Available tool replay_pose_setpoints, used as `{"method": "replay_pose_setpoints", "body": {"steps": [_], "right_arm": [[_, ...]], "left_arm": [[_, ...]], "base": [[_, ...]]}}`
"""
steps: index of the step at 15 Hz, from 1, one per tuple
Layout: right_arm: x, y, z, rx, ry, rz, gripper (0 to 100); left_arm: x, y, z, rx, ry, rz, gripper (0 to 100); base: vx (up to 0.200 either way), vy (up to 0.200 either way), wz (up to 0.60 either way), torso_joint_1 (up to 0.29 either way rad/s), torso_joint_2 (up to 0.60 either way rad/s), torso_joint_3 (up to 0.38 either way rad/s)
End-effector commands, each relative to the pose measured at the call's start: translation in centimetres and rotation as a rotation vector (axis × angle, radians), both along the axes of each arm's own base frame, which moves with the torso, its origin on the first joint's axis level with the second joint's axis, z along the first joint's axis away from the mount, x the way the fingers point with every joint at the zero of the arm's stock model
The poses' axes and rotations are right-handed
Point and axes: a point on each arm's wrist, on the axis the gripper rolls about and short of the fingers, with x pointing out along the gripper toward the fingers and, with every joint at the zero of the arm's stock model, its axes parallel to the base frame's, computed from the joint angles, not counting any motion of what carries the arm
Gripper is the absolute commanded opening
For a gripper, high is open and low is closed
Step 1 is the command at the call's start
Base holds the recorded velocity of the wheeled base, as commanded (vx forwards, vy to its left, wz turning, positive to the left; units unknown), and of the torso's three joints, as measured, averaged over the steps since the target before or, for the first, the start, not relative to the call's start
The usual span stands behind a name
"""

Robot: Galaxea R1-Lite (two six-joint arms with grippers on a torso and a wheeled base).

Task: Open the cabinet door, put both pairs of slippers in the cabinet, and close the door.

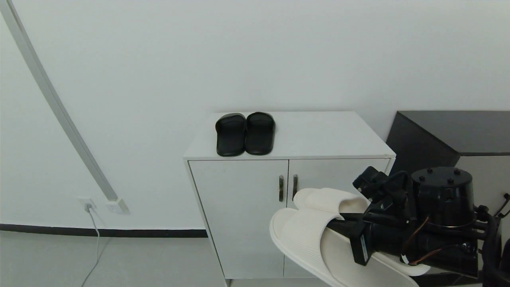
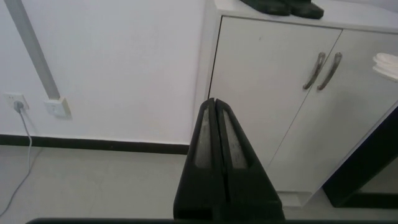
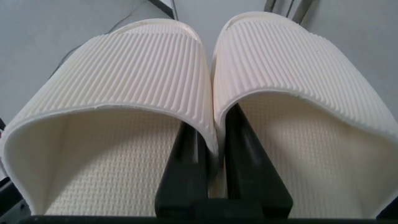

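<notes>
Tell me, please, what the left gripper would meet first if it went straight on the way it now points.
Most likely the cabinet's left door, near its outer edge: the left gripper, jaws shut, aims there with nothing between. Depth is unclear, so the aim is approximate.

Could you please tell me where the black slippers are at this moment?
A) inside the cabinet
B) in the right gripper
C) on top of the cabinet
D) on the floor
C: the black slippers lie side by side on top of the cabinet.
</notes>
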Motion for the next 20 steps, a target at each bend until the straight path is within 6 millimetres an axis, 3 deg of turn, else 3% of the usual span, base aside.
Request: {"method": "replay_pose_setpoints", "body": {"steps": [1, 4, 5, 20], "right_arm": [[-0.1, 0.0, -0.2, -0.005, 0.006, 0.003, 0], [-0.1, 0.0, -0.2, -0.007, 0.006, 0.005, 0], [-0.2, 0.1, -0.3, -0.008, 0.008, 0.007, 0], [-1.1, 0.5, -1.0, -0.024, 0.024, 0.042, 0]], "left_arm": [[0.0, 0.0, 0.0, -0.001, 0.001, 0.0, 0], [0.0, 0.0, 0.0, -0.001, 0.001, 0.0, 0], [0.0, 0.0, 0.0, -0.001, 0.001, 0.001, 100], [0.2, 0.0, 0.0, 0.027, 0.028, -0.025, 100]], "base": [[0.0, 0.0, 0.0, -0.232, 0.54, 0.325], [0.0, 0.0, 0.0, -0.214, 0.54, 0.317], [0.0, 0.0, 0.0, -0.217, 0.52, 0.325], [0.0, 0.0, 0.0, -0.145, 0.48, 0.333]]}}
